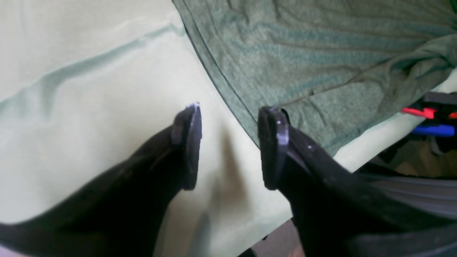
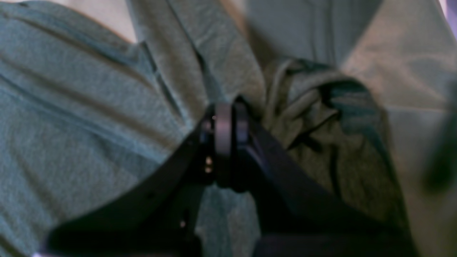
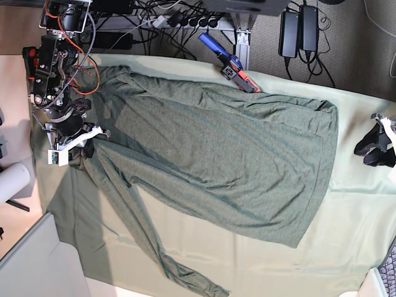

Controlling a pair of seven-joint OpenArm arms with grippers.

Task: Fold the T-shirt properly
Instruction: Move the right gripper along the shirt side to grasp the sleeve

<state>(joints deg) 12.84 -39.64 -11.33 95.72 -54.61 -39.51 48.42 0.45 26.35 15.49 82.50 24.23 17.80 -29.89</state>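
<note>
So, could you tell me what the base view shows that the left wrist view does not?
Only the base view shows the whole T-shirt spread out, its long sleeve, the right gripper at the shirt's edge and the cables behind the table. Both views show the left gripper open and empty over the table cloth. Both show shirt hem and cloth.

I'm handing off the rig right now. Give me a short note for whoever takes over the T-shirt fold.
Left tool: open, empty, above the pale table cloth just off the T-shirt edge.
Right tool: shut on bunched T-shirt fabric at the shoulder end.
T-shirt: spread across the table, one long sleeve trailing out.
Done: right grip only; no fold visible.
Left: take the free edge with the left tool, fold sleeves and body.
</note>
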